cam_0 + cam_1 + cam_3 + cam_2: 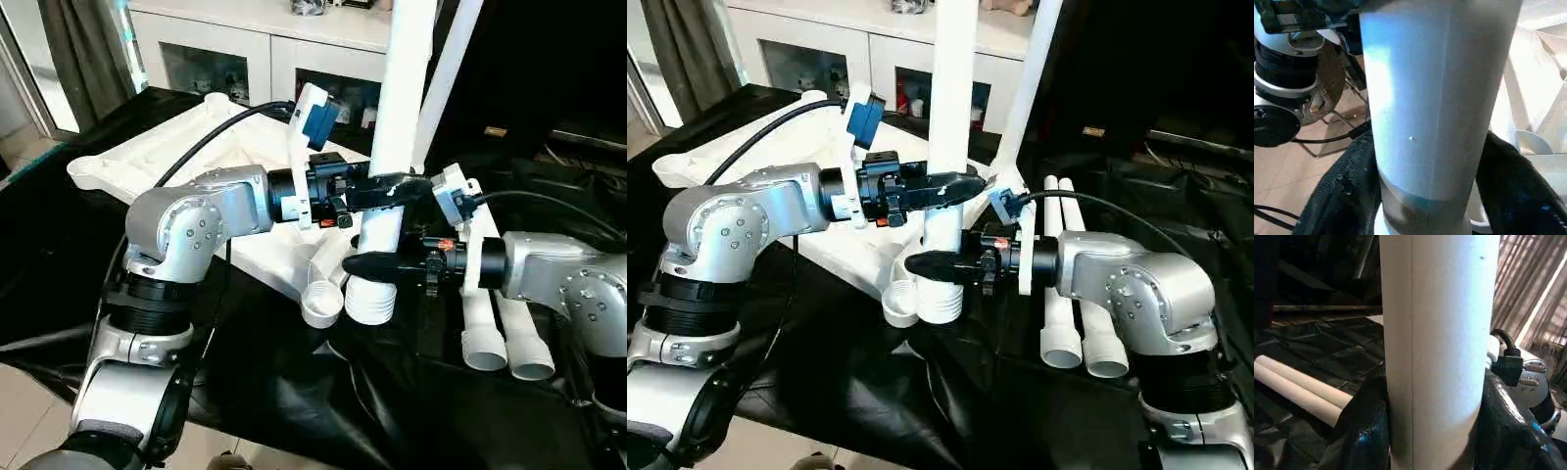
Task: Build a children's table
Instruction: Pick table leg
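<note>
The white tabletop [147,157] lies ribbed side up on the black sheeting. One white leg [407,88] stands upright at its near corner, its lower end [370,302] right beside an open round socket [319,304]. My left gripper [392,188] is shut on this leg, and my right gripper [374,264] is shut on it just below. The wrist views show the leg [1440,357] [1435,98] with a black finger on each side. A second leg [453,59] rises tilted behind. Two more legs [495,328] lie side by side under my right arm.
The big table draped in black sheeting [323,401] carries everything, and its near edge drops to a tiled floor [29,401] at my left. A white cabinet with glass doors [245,49] stands behind. A cable [549,201] runs over the right wrist.
</note>
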{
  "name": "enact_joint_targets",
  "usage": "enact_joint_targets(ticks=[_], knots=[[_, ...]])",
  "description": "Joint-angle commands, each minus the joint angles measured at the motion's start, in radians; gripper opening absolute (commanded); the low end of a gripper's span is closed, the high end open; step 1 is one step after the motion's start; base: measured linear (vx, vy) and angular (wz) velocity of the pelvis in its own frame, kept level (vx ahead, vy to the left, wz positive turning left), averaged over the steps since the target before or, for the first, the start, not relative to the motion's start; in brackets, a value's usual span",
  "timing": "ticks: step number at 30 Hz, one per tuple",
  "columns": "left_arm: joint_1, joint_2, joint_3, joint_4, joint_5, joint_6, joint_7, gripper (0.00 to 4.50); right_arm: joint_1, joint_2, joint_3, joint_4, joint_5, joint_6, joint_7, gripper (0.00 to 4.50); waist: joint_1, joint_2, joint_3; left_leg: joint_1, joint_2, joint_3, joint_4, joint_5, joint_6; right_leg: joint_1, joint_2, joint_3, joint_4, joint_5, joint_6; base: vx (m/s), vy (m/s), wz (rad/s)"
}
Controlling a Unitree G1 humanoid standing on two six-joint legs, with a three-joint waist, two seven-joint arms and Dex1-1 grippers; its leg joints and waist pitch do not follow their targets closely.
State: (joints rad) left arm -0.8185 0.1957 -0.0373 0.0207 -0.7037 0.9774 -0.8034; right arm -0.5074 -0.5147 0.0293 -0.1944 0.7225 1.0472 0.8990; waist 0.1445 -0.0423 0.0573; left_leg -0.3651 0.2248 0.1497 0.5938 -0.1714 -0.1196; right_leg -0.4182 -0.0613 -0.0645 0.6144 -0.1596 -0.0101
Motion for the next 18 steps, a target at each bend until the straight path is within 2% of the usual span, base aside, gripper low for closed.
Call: enact_joint_targets(ticks=[1,18], knots=[[-0.026,-0.011,0.0,-0.026,-0.026,0.002,-0.01,1.88,-0.007,-0.007,0.022,0.0,-0.01,0.003,-0.007,3.01,0.002,-0.011,-0.076,-0.002,-0.011,0.022,-0.056,-0.112,-0.01,0.069,-0.053,0.034,-0.071,-0.271,-0.107,0.0,0.0,0.0],[-0.024,-0.015,-0.005,-0.039,-0.037,0.008,-0.014,1.88,-0.009,0.0,0.027,0.007,0.004,0.013,-0.005,3.03,0.003,-0.009,-0.076,-0.002,-0.012,0.022,-0.056,-0.114,-0.01,0.07,-0.053,0.034,-0.07,-0.266,-0.113,0.0,0.0,0.0]])
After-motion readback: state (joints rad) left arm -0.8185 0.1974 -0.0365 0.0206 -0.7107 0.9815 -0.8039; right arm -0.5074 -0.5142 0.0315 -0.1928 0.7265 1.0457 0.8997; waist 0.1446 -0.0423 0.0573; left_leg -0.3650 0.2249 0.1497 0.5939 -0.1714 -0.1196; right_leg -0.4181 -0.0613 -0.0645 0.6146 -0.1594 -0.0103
